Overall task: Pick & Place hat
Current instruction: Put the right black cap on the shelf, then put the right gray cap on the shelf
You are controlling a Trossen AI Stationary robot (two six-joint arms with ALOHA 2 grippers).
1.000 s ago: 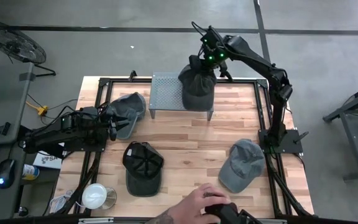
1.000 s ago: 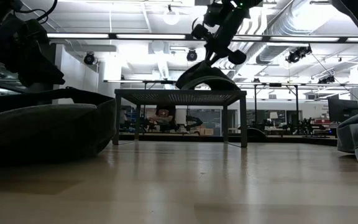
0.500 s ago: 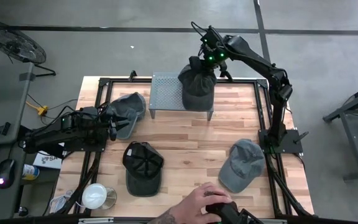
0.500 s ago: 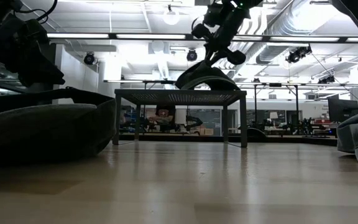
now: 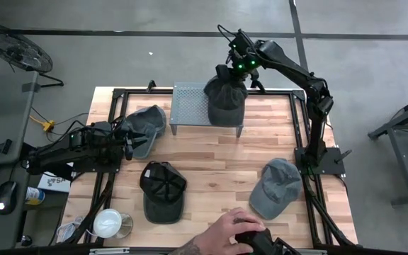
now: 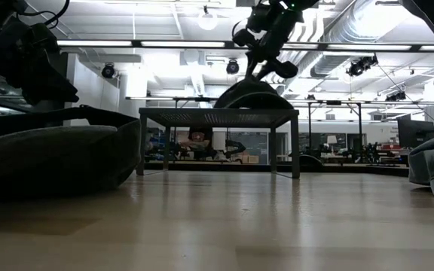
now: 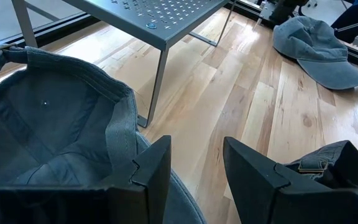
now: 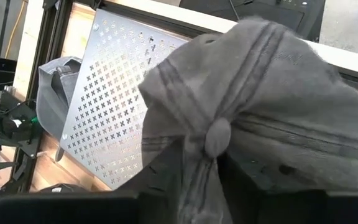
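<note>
High view: right gripper at the far edge of the table, opening at the crown of a dark grey fabric cap draped over the right end of the perforated grey metal stand; cap sits almost where it was half a second back, little shift. Left gripper parked at the left side beside a grey-blue cap, brim between or just past the fingers; grip not confirmed. Count: four caps (one on stand, grey-blue at left, black cap near centre front, grey cap at right), one stand, one white-lidded cup; a person's hand at the front edge. Low view: cap crown about the same on the stand top as a moment ago; reads as placement nearly complete, release beginning. Left wrist view: fingers parted with a clear gap, upturned cap alongside. Right wrist view: cap button and seams bunched right at the fingers, loosening on fabric, stand plate beneath.
</note>
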